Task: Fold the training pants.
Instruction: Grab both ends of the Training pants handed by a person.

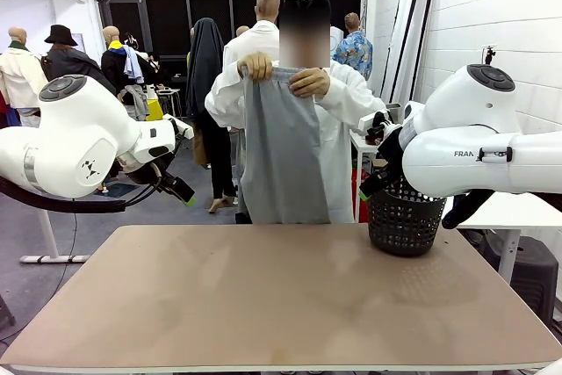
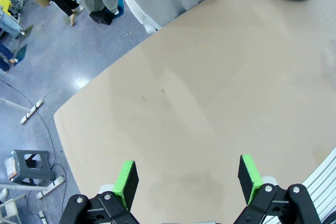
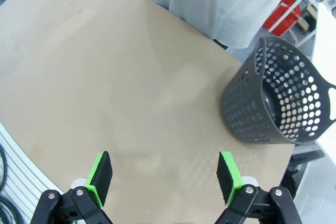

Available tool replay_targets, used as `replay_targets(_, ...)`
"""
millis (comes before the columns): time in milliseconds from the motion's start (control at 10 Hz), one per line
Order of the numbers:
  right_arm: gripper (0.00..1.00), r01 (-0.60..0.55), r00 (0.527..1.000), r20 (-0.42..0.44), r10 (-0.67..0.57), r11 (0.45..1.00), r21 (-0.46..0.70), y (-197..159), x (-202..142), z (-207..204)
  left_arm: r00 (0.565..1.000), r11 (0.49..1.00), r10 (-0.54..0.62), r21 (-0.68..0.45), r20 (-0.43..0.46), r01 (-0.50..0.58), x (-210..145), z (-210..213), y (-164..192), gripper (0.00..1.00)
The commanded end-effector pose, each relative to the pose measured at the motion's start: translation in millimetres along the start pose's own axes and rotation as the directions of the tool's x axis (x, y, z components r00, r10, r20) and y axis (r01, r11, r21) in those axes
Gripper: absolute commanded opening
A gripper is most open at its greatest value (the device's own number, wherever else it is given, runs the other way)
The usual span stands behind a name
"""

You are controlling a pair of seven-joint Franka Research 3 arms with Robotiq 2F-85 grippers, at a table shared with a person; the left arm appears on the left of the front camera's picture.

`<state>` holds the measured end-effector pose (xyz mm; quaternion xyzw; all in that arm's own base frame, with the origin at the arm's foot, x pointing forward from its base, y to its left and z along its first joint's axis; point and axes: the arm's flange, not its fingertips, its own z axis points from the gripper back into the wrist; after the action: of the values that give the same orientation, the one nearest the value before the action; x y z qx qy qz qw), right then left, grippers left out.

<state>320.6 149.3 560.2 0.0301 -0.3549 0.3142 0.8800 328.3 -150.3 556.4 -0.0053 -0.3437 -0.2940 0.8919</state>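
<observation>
Training pants (image 1: 283, 151) aren't on the table (image 1: 263, 313) yet. The person at the far side holds them up by the waistband, one hand (image 1: 256, 66) at each corner, legs hanging down to about the far edge. Left gripper (image 2: 186, 174) and right gripper (image 3: 164, 176) are both spread wide and empty, hovering above bare tabletop. Basket (image 3: 278, 98) stands at the far right (keep the right arm off it). My read: hold off until the cloth lies flat, then pinch hem and waistband at the outer edges and fold over without dragging.

Left pincer (image 2: 187, 171), right pincer (image 3: 164, 169): both wide open.
</observation>
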Motion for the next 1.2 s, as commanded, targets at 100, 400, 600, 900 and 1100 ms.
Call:
replay_targets(100,1.00,-0.002,1.000,0.007,0.002,1.000,0.004,0.9,1.1,-0.8,1.000,1.000,0.001,0.001,0.010,-0.001,0.8,0.6,1.1,1.00)
replay_targets(400,1.00,-0.002,1.000,0.007,0.002,1.000,0.004,0.9,1.1,-0.8,1.000,1.000,0.001,0.001,0.010,-0.001,0.8,0.6,1.1,1.00)
replay_targets(600,1.00,-0.002,1.000,0.007,0.002,1.000,0.004,0.9,1.1,-0.8,1.000,1.000,0.001,0.001,0.010,-0.001,0.8,0.6,1.1,1.00)
replay_targets(900,1.00,-0.002,1.000,0.007,0.002,1.000,0.004,0.9,1.1,-0.8,1.000,1.000,0.001,0.001,0.010,-0.001,0.8,0.6,1.1,1.00)
replay_targets(1100,1.00,-0.002,1.000,0.007,0.002,1.000,0.004,0.9,1.1,-0.8,1.000,1.000,0.001,0.001,0.010,-0.001,0.8,0.6,1.1,1.00)
